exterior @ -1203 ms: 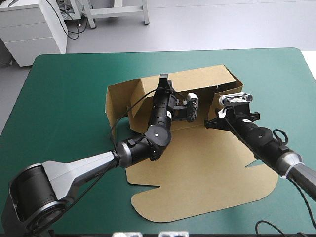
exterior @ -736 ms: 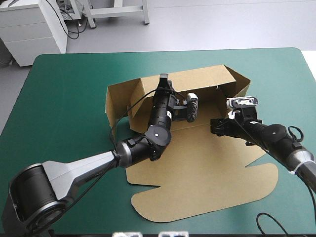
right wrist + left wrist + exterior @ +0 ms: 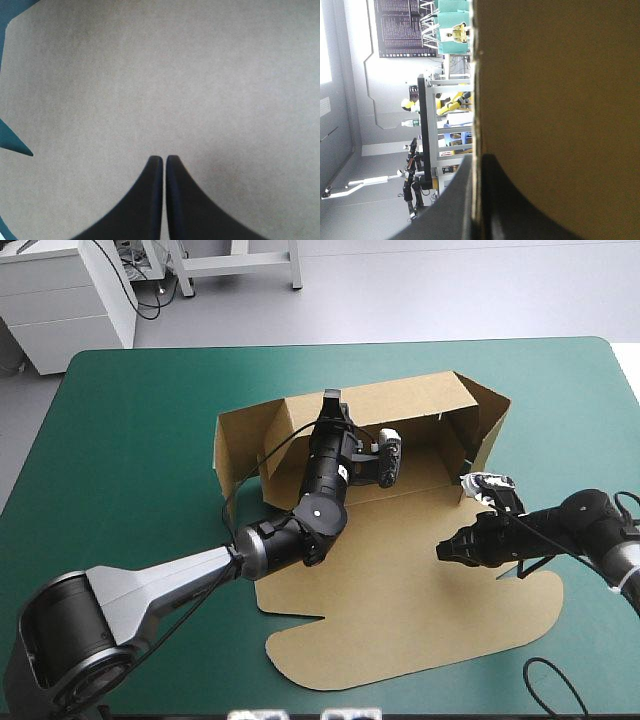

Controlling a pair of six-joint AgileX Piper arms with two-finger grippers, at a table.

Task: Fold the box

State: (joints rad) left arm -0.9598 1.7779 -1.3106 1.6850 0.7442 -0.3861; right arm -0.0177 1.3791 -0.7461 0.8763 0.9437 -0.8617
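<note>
The brown box point(image 3: 400, 610) lies in the middle of the table, its lid flat toward the near edge. Its back wall point(image 3: 400, 405) and right wall point(image 3: 488, 435) stand raised, and a left flap point(image 3: 238, 445) leans outward. My left gripper point(image 3: 331, 400) is at the back wall's top edge, shut on the box. In the left wrist view the board point(image 3: 560, 100) runs edge-on between the fingers of that gripper point(image 3: 476, 165). My right gripper point(image 3: 442, 550) hovers low over the flat lid, shut and holding nothing. The right wrist view shows this gripper point(image 3: 163, 160) above bare board point(image 3: 165, 75).
The teal-green cover point(image 3: 130, 460) shows on every side of the box, widest to the left and along the far edge. The lid's cut front corners point(image 3: 300, 640) reach close to the near edge.
My right gripper has drawn back from the right wall toward the near side and now sits over the flat lid. The right wall has swung outward. The left arm has not moved.
</note>
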